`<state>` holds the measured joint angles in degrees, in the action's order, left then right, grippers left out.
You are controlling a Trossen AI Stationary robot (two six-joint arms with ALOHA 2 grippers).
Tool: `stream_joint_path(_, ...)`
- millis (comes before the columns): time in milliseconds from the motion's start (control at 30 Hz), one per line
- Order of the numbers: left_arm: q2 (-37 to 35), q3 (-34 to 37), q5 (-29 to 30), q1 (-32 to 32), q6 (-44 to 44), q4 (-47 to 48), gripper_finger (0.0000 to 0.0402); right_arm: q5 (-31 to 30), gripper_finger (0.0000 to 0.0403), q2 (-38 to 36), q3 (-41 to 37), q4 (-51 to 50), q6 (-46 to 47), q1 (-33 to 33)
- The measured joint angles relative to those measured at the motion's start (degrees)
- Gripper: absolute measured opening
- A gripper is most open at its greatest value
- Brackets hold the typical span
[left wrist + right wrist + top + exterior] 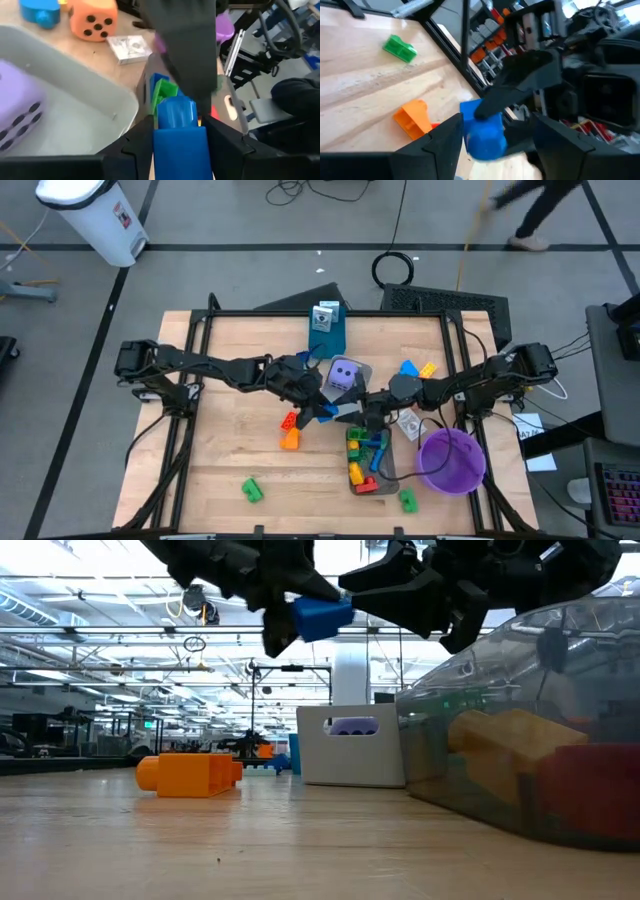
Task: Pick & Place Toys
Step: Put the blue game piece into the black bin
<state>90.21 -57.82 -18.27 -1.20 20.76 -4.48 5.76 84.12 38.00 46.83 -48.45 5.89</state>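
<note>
Centrally, over the pale wooden table [230,450], the left gripper [318,406] clamps a blue plastic building brick [322,616] aloft, just beside the grey rectangular tray [520,720]; the right gripper [362,414] faces it, fingers spread around the brick.

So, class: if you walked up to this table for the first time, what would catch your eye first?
Probably the blue brick held in the air mid-table between the left gripper and the right gripper, both meeting above the grey tray of bricks. Next, the purple die in the other tray just behind them, and the purple bowl at the right.
</note>
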Motion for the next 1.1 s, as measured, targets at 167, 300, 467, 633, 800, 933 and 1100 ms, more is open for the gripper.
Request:
stream_joint_path(167,3.85,-4.68,-6.32,-1.27,-0.07,1.70,0.0147,0.47,0.0224,-0.04,0.09,-2.09,1.27,0.05)
stream_joint_path(300,5.46,-8.65,-7.21,-1.74,-2.35,6.74,0.0168,0.31,0.0224,0.02,0.07,-3.77,1.68,-0.22)
stream_joint_path(467,5.47,-9.40,-7.21,-1.72,-3.65,7.58,0.0166,0.33,0.0224,0.00,0.07,-4.11,1.93,-0.28)
stream_joint_path(633,5.98,-9.40,-7.18,-2.23,-2.79,7.40,0.0147,0.12,0.0220,-0.02,0.07,-3.83,2.17,-0.31)
stream_joint_path(800,6.20,-9.40,-6.92,-2.27,-3.27,7.29,0.0168,-2.20,0.0189,0.02,-0.02,-3.59,2.80,-0.26)
stream_joint_path(933,6.28,-9.40,-6.94,-2.24,-3.71,7.24,0.0177,-2.73,0.0148,0.00,0.00,-3.11,2.76,-0.33)
stream_joint_path(1100,6.28,-9.37,-7.43,-2.31,-3.51,7.19,0.0155,-2.69,0.0122,-0.02,0.04,-3.21,2.00,-0.31)
